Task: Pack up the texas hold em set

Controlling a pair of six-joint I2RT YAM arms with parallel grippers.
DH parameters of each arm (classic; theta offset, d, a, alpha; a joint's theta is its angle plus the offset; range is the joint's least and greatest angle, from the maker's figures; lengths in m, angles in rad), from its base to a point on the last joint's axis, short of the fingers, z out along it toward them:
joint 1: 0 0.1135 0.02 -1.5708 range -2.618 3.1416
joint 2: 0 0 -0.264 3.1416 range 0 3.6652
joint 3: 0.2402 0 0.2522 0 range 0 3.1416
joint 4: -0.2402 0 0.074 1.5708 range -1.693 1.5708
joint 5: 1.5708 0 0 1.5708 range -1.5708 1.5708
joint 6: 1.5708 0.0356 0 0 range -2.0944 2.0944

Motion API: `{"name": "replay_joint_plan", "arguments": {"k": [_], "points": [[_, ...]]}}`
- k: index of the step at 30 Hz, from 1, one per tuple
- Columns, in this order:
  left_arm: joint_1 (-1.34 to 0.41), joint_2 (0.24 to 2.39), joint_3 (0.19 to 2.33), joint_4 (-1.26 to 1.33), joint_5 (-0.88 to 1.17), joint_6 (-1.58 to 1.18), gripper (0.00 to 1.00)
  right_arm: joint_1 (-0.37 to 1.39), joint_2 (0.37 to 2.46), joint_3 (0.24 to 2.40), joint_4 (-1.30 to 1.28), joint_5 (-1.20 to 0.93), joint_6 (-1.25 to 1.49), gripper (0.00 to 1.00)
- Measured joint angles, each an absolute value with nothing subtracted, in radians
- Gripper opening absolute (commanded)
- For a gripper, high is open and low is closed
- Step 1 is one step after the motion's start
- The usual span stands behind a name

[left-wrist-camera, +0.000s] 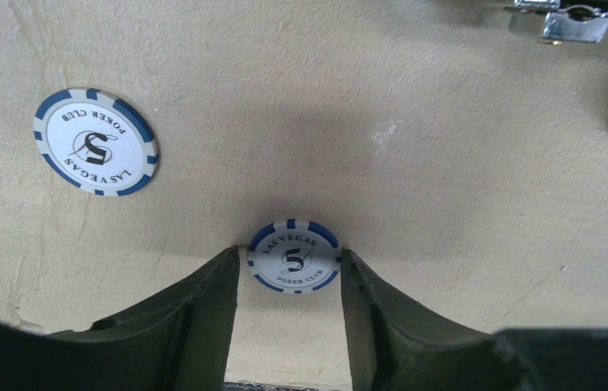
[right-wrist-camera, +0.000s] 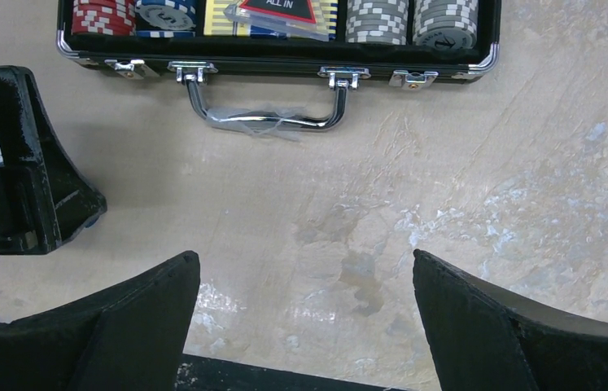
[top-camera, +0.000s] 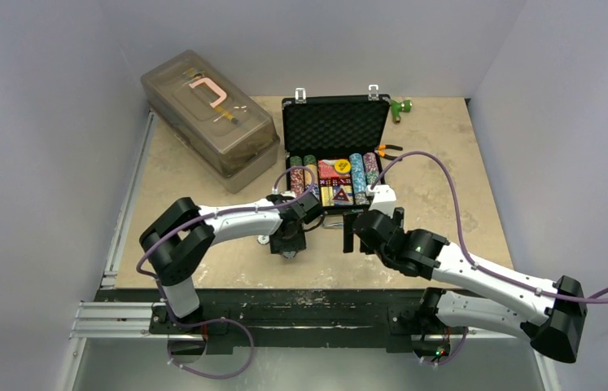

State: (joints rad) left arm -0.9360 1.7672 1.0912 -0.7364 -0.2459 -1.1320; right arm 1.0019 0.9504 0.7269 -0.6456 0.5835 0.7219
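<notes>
The small black briefcase (right-wrist-camera: pixel 284 63) lies open on the beige, scuffed desk (right-wrist-camera: pixel 463 204), just beyond the right pincer (right-wrist-camera: pixel 307 257). Its lid stands upright and is lined with dimpled dark foam. In the tray, stacks of round chips lie on their sides in rows: red chips (right-wrist-camera: pixel 103 15) and blue chips (right-wrist-camera: pixel 166 10) at the left, grey chips (right-wrist-camera: pixel 378 16) at the right. Between them is a yellow card deck (right-wrist-camera: pixel 223 16) with a black "ALL IN" piece (right-wrist-camera: pixel 277 8) on top, in clear wrap. The curved silver handle (right-wrist-camera: pixel 268 122), also wrapped in clear plastic, and the shiny latches (right-wrist-camera: pixel 131 68) face this pincer. Its dark fingers stand wide apart over the bare desk, holding nothing.

The left pincer (left-wrist-camera: pixel 288 262) is low at the desk. A flat blue-and-white chip (left-wrist-camera: pixel 294 254), marked "5", lies between its fingertips; the fingers sit close at both edges, but I cannot tell if they clamp it. Another such chip (left-wrist-camera: pixel 95 142) lies beyond this pincer, to its left.

Far beyond the left pincer stands a large translucent grey-brown box (top-camera: pixel 207 118), lid on.
</notes>
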Motion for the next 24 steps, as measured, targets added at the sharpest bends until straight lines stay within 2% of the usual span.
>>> {"name": "replay_joint_plan", "arguments": {"k": [8,13,21,24], "points": [[-0.936,1.753,1.077,-0.731,-0.25,-1.108,0.34,0.993,0.957,0.717,-0.601,0.522,0.725,0.99],[-0.936,1.733,1.056,-0.711,-0.25,-1.083,0.32,0.945,0.979,0.713,-0.57,0.437,0.723,0.99],[-0.936,1.671,1.044,-0.714,-0.267,-1.022,0.32,0.715,1.074,0.711,-0.481,0.137,0.669,0.99],[-0.936,1.657,1.043,-0.715,-0.276,-1.002,0.33,0.686,1.14,0.711,-0.445,0.043,0.648,0.99]]}}
